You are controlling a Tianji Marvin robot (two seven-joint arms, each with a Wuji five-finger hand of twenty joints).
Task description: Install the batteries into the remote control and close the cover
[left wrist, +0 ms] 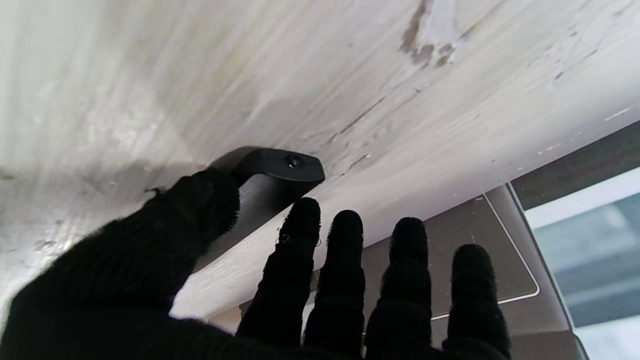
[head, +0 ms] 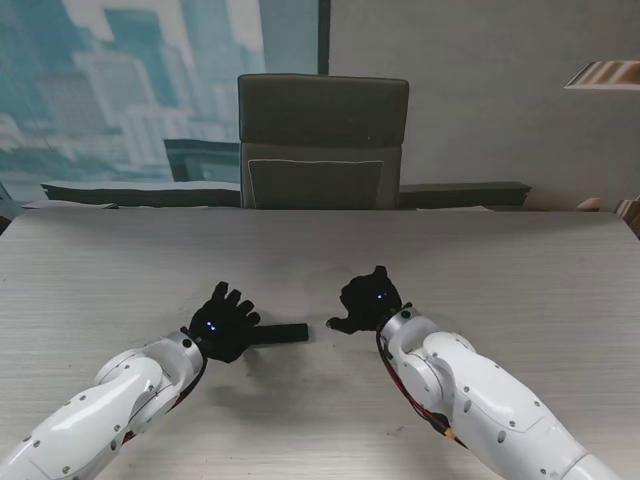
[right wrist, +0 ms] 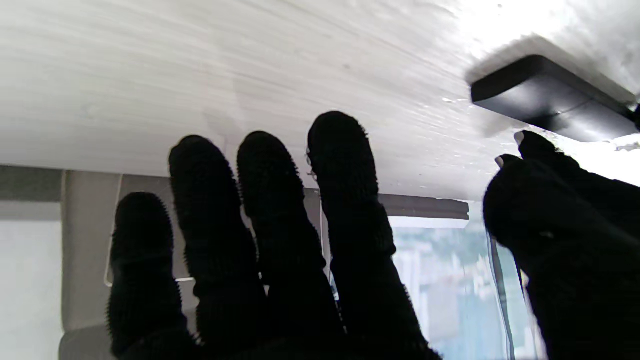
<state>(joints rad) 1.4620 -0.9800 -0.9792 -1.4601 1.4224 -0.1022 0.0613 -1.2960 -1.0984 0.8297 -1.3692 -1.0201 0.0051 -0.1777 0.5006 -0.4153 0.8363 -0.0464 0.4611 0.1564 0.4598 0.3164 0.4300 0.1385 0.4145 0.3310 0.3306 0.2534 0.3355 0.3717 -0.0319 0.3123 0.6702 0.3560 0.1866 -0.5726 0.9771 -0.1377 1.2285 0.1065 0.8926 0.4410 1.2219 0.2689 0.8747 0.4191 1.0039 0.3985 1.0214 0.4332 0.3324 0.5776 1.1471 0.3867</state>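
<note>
— So where does everything sit on the counter [head: 120, 270] right now?

— Both my arms reach in from the near edge. The remote control [head: 280, 334], a slim black bar, lies flat between my two hands, its long axis running left to right across me.

— Which hand is closer to it?

— My left hand [head: 222, 322]. It rests over the remote's left end; in the left wrist view my thumb [left wrist: 200, 210] lies against the side of the remote control [left wrist: 272, 172], while the four fingers [left wrist: 345, 250] stretch out straight, so it is a loose steadying contact, not a closed hold.

— And the right hand?

— My right hand [head: 368, 300] hovers just beside the remote's free right end, not touching, fingers spread and holding nothing that I can make out. In its wrist view the remote's end [right wrist: 545, 97] lies on the thumb side.

— Batteries? The cover?

— I cannot see any batteries, nor tell whether the cover is on. I judge the right hand must move left toward that end.
</note>
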